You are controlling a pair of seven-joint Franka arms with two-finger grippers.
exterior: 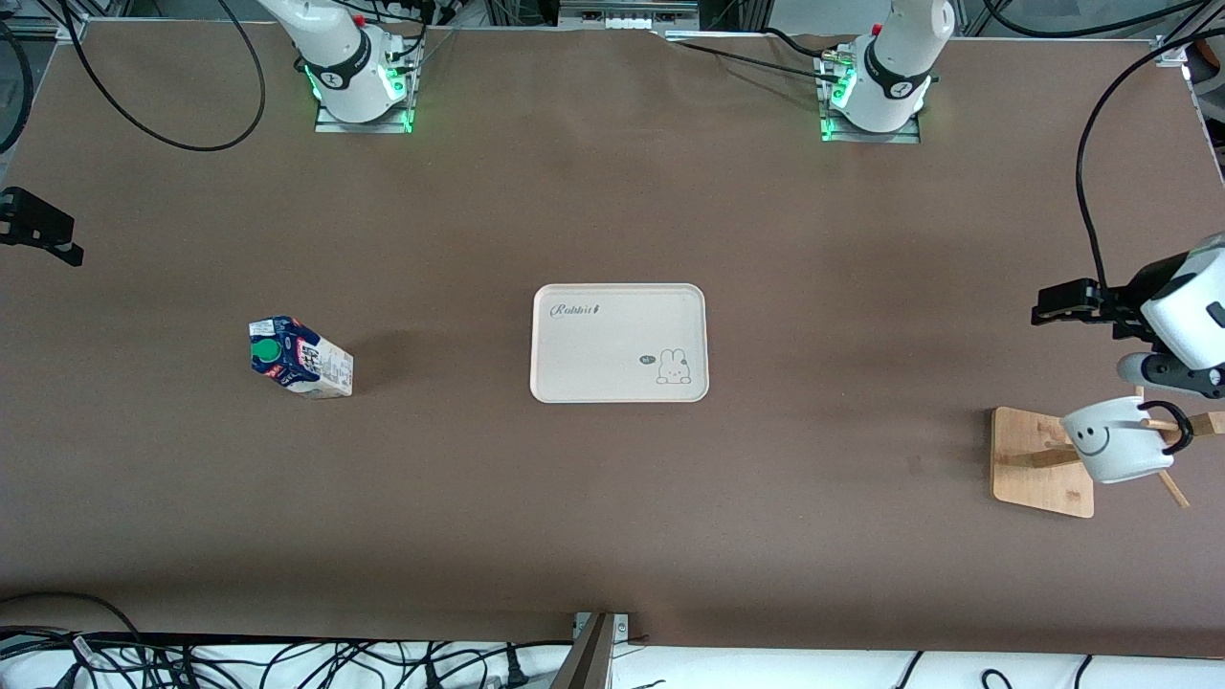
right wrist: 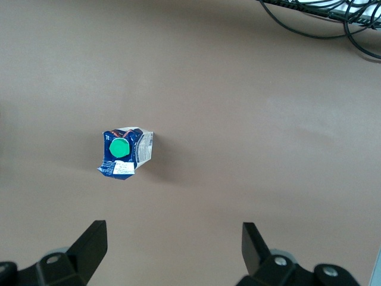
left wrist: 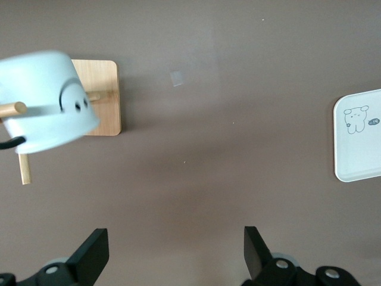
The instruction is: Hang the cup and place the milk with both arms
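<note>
i read the milk (exterior: 300, 358) standing at the right arm's end, nearest the right gripper (right wrist: 172, 253), which is spread wide and empty; the left gripper (left wrist: 175, 256), also wide and empty, draws away from the hung cup (exterior: 1118, 439).

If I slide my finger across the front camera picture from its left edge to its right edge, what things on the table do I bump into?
Milk → tray → wooden rack → cup, hanging on the rack's peg.
</note>
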